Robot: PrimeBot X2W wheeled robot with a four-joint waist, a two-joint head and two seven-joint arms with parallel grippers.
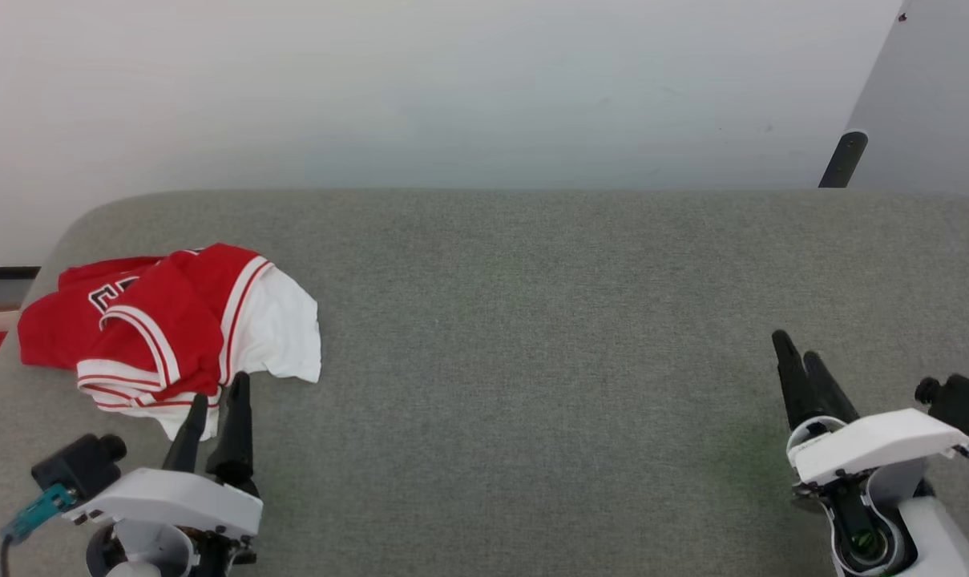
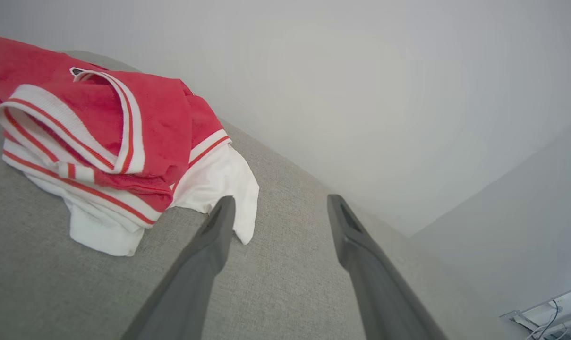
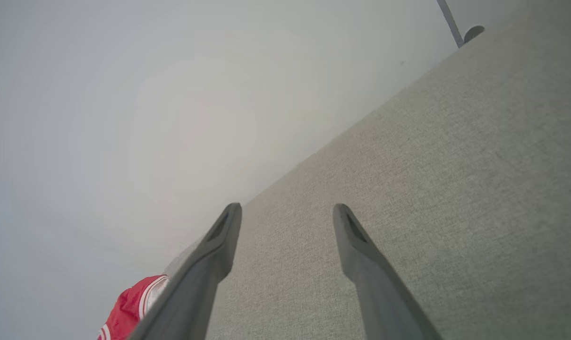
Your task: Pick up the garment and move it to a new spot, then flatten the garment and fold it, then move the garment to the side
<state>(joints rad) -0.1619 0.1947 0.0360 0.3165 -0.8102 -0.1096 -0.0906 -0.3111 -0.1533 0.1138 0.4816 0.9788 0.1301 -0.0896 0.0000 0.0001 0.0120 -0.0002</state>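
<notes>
Red jersey garment [image 1: 171,320] with white sleeves lies crumpled at the left end of our grey fabric-covered table [image 1: 532,320], just beyond our left tool [image 1: 220,386], fingers apart. Our right tool [image 1: 793,344], likewise apart, hovers over the table's right end.

You're looking at a red-and-white cloth jersey garment [image 1: 171,320] — soft, matt knit, with ribbed striped trim along its edges. The grey tabletop [image 1: 532,361] is covered in a coarse woven fabric, matt and slightly flecked. Your left tool [image 1: 220,386] and right tool [image 1: 794,344] have dark fingers [image 2: 205,264] of smooth, matt plastic, set on white housings [image 1: 171,497] of hard plastic — smooth, with a faint sheen. The pale wall [image 1: 452,80] looks smooth and matt.
</notes>
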